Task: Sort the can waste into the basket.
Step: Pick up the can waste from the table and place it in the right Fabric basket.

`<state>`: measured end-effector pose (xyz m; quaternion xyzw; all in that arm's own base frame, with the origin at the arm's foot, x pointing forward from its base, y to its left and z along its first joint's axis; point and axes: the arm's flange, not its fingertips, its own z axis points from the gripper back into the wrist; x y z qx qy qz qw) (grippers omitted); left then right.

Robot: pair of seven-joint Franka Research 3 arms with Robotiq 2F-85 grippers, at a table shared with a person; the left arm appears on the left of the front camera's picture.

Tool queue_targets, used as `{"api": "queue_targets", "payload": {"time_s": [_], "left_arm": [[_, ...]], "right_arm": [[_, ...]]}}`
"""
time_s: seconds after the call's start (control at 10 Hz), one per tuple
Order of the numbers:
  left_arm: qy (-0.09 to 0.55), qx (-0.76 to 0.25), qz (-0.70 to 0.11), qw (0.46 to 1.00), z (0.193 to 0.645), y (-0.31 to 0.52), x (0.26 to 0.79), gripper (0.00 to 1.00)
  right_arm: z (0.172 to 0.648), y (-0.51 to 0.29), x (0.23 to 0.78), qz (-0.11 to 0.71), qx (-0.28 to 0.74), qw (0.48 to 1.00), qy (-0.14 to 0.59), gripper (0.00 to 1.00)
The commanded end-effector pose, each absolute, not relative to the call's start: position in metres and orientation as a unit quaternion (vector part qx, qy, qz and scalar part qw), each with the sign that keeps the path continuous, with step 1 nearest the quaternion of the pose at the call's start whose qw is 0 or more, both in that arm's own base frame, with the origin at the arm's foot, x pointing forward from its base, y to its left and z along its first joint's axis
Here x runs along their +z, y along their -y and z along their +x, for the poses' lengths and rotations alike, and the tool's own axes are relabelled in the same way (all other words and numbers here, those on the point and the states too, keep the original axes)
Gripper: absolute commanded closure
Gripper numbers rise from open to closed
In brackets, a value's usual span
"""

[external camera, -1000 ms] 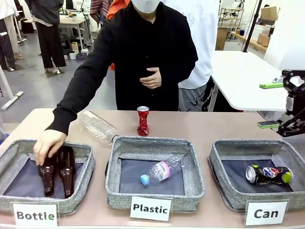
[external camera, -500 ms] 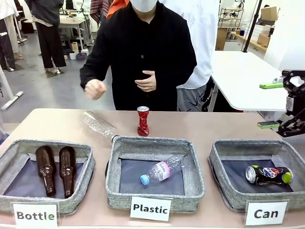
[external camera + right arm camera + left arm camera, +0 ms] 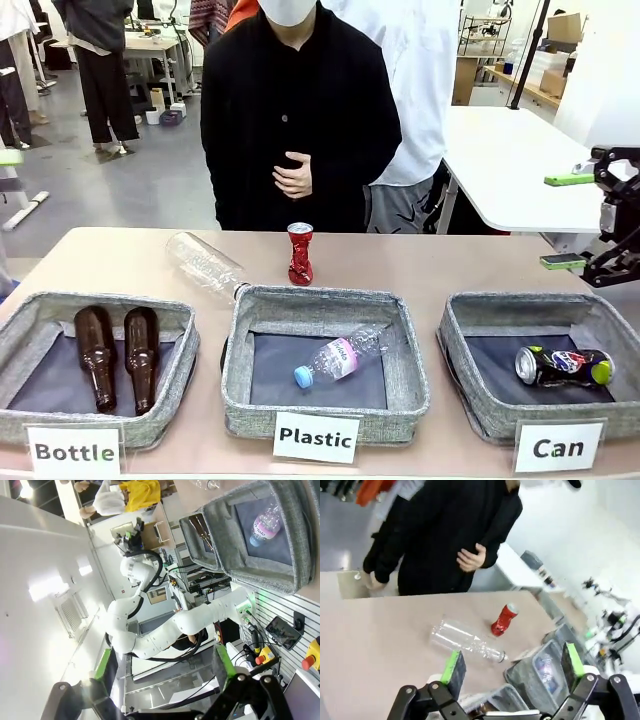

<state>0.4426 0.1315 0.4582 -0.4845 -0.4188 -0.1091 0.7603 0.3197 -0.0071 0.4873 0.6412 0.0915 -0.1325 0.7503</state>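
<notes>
While the left pincer [image 3: 512,662] and right pincer [image 3: 550,221] gape empty, the dark can [image 3: 563,366] lies in the Can basket [image 3: 470,400] below the right one, its right wall cropped; the red can [image 3: 504,620] stands beyond the left.

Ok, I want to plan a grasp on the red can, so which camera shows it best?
The front view: the red can stands upright on the table just beyond the Plastic bin, sharp and unobstructed. The left wrist view catches it slanted and less sharp, beyond the clear bottle.
</notes>
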Motion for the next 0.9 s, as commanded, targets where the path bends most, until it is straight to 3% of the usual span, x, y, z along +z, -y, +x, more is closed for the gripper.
{"api": "queue_targets", "payload": {"time_s": [0.0, 0.2, 0.4, 0.5, 0.8], "left_arm": [[0.376, -0.182, -0.399, 0.816, 0.506, -0.047, 0.468, 0.00], [0.365, -0.247, -0.313, 0.841, 0.548, 0.034, 0.456, 0.00], [0.365, -0.332, -0.250, 0.833, 0.567, 0.101, 0.430, 0.00], [0.361, -0.372, -0.235, 0.823, 0.569, 0.122, 0.419, 0.00], [0.351, -0.341, -0.260, 0.832, 0.563, 0.125, 0.423, 0.00]], "right_arm": [[0.319, 0.007, 0.492, 0.641, -0.142, 0.748, -0.096, 0.00], [0.319, 0.007, 0.492, 0.641, -0.142, 0.748, -0.096, 0.00], [0.319, 0.007, 0.492, 0.641, -0.142, 0.748, -0.096, 0.00], [0.319, 0.007, 0.492, 0.641, -0.142, 0.748, -0.096, 0.00], [0.319, 0.007, 0.492, 0.641, -0.142, 0.748, -0.096, 0.00]]}}
